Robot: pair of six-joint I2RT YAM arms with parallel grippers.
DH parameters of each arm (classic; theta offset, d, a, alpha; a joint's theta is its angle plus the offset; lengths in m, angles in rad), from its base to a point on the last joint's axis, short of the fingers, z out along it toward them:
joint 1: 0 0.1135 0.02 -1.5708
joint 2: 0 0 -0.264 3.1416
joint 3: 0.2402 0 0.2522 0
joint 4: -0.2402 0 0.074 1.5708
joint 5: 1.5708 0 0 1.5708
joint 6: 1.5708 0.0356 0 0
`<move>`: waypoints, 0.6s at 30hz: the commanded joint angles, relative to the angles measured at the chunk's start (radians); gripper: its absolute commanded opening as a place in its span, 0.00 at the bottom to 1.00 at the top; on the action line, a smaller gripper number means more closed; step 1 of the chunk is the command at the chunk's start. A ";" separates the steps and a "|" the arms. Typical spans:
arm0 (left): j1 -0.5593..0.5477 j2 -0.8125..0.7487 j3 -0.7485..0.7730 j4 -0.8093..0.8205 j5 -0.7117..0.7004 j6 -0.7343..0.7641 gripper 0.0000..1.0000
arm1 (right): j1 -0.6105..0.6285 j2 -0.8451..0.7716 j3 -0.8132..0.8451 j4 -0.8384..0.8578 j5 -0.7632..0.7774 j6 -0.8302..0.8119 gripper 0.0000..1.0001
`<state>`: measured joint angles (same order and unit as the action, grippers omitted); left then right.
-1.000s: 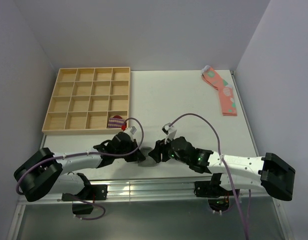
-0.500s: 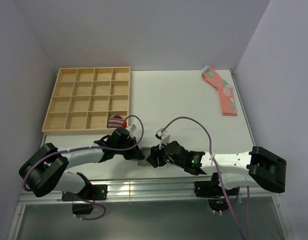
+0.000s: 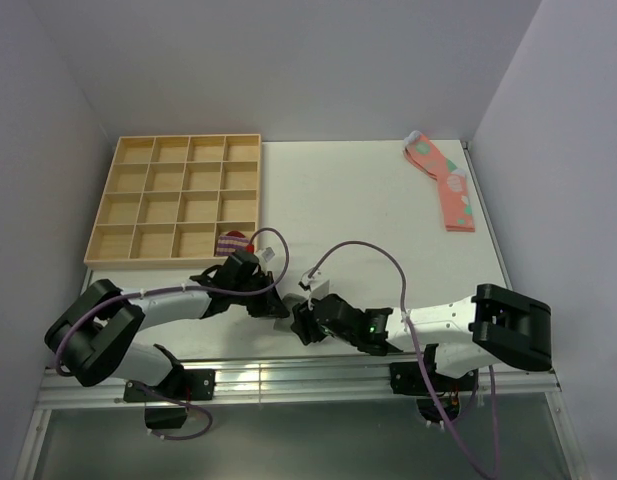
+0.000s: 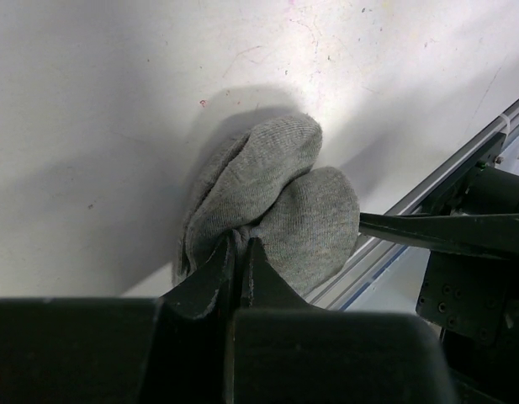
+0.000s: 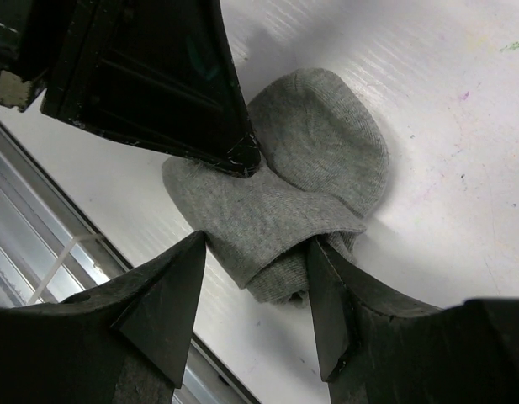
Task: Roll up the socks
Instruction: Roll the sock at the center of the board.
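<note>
While the left gripper (image 4: 240, 244) is pinching the grey socks (image 4: 276, 194) tight at lower centre of the overhead view, by the table (image 3: 368, 200) edge, the right gripper (image 5: 257, 242) is straddling the fold, jaws parted. The roll is likely calling for a deep, square bite before tucking.

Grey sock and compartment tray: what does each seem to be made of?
The grey sock looks like knitted fabric, perhaps a cotton blend, matte: fine knit ribs show and it folds softly. The tray is probably light bare wood or plywood: pale tan, thin straight dividers, no gloss; grain is too small to see.
</note>
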<state>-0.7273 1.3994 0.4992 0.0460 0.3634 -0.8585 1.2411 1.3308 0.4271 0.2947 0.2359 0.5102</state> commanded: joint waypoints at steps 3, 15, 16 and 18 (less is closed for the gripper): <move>0.014 0.047 -0.013 -0.074 -0.023 0.049 0.00 | 0.032 0.028 0.032 -0.042 0.045 0.016 0.58; 0.014 0.029 -0.040 0.000 -0.006 0.023 0.00 | 0.011 0.090 0.090 -0.132 0.007 0.079 0.23; 0.014 0.023 -0.045 0.005 -0.004 0.019 0.00 | 0.005 0.091 0.093 -0.137 -0.004 0.083 0.19; 0.012 0.013 -0.050 0.011 -0.017 0.019 0.02 | -0.017 0.091 0.099 -0.164 -0.032 0.097 0.15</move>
<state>-0.7052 1.4170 0.4847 0.0864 0.3927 -0.8593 1.2446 1.3823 0.5053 0.1989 0.2676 0.5655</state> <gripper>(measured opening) 0.036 0.291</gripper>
